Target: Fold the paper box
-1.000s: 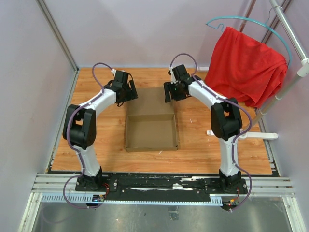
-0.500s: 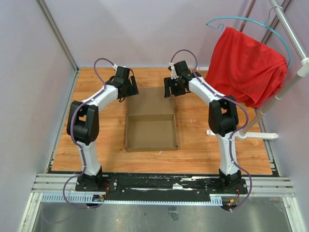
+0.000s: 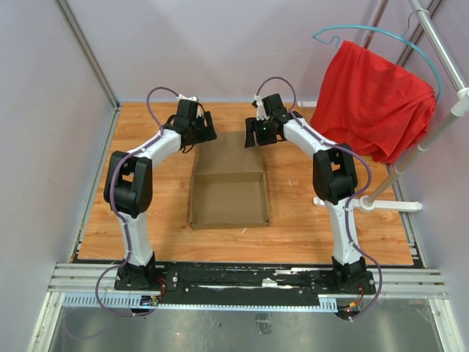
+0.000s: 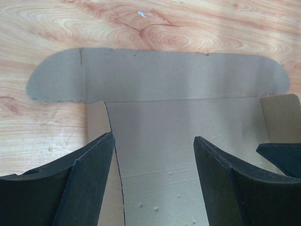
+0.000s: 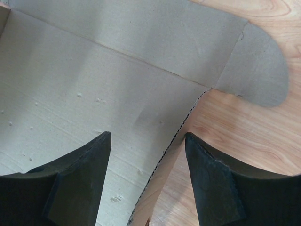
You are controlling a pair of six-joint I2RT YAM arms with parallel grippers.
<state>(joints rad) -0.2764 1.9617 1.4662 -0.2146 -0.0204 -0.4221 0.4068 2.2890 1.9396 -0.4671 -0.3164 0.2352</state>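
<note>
Spread and empty, the black left tool (image 4: 153, 141) and black right tool (image 5: 146, 136) hang over the flat far lid of the plain brown corrugated cardboard box (image 3: 229, 199) — tray walls up — lying mid-way along the wood-grain desk (image 3: 146, 213).

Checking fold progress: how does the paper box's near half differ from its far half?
The near half has walls standing as a shallow tray; the far half lies flat on the table. No gripper is over the near half; the left gripper and right gripper hover open over the far half. Both are plain brown cardboard.
</note>
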